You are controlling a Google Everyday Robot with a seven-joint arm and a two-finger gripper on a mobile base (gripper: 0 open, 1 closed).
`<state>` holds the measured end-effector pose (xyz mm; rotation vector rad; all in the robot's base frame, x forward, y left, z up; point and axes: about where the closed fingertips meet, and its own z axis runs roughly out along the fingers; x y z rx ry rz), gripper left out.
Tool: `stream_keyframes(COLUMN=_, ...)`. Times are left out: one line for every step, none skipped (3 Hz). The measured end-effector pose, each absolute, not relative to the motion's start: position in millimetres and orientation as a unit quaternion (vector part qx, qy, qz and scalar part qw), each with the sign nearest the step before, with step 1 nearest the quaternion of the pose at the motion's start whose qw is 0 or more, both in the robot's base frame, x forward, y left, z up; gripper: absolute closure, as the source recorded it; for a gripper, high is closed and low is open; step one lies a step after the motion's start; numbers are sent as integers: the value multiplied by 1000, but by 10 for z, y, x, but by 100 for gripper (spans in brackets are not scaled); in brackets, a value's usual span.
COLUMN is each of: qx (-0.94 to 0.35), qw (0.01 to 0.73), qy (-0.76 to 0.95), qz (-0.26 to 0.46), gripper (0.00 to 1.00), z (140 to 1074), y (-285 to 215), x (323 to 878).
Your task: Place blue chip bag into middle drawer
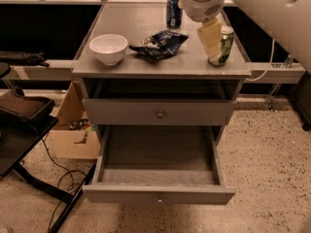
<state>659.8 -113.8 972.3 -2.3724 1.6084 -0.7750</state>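
One grey cabinet top (141, 23) above speckled floor (262, 169) held crumpled dark-blue foil chip bag (159, 42); pale gripper (213, 52) upper right, grip unclear.

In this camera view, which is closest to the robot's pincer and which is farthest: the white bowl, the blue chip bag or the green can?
The pincer hangs at the tabletop's right side.
1. Green can, right beside it.
2. Blue chip bag, left of it, mid-table.
3. White bowl, far left.
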Motion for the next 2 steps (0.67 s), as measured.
stream_keyframes(qx=-810, qw=129, qy=504, qz=-270, gripper=0, z=9708, y=-861, x=7024)
stream_keyframes(qx=-824, qw=145, qy=474, qz=-274, gripper=0, z=9603, y=-519, x=7499)
